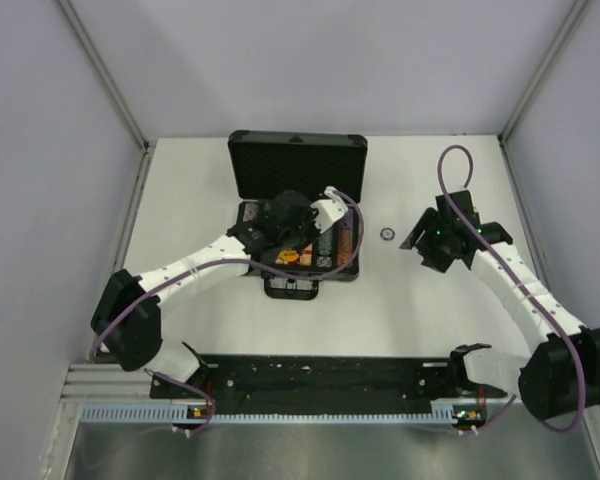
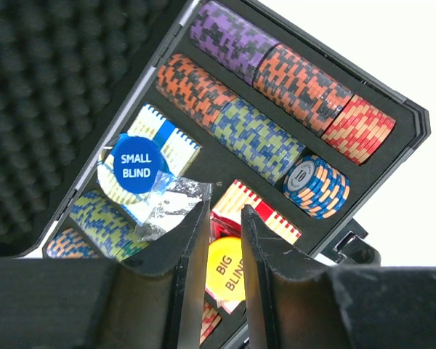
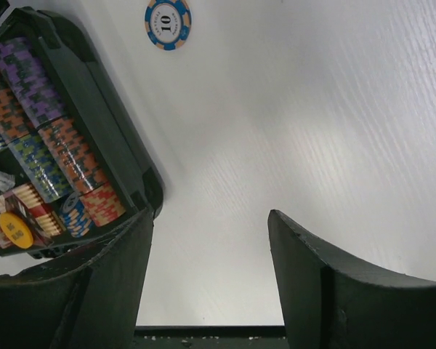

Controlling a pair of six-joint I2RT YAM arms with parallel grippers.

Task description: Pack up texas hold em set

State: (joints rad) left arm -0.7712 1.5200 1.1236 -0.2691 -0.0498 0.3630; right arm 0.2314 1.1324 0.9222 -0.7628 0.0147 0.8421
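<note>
Black case [image 1: 298,168] lies open mid-tabletop [image 1: 430,320], lid upright at the far side, handle [image 1: 290,288] towards the arms; tray holds rows of chips [image 2: 272,142] on edge, in purple, orange, green-blue and red; a red-striped card box [image 2: 265,214] and a blue-striped card box [image 2: 163,134] sit in the middle bays; blue SMALL BLIND button [image 2: 142,166] lies on the blue-striped box, with a scrap of crinkled clear wrap [image 2: 171,207] just beside it; yellow BIG BLIND button [image 2: 225,273] rests on the red-striped box. Left fingers [image 2: 185,262] hang over the tray with a narrow gap between them and nothing seen in it; the yellow button shows through the gap, below, apart from the pads as far as I can tell. Right fingers [image 3: 109,276] are spread wide and empty over bare tabletop to the right of the case. One loose chip [image 3: 168,23], blue and tan, marked 10, lies flat on the tabletop between the case and the right arm; judged the piece left to pack. Handling, judged: chip is stiff, smooth, light and thin, so little edge to grip while flat; pinch across the rim with fingers straddling it, and expect slip; buttons the same. Wrap is soft and may snag a finger. Loaded case is likely heavy and rigid; lid best pushed at its top edge, case lifted only by the handle.
</note>
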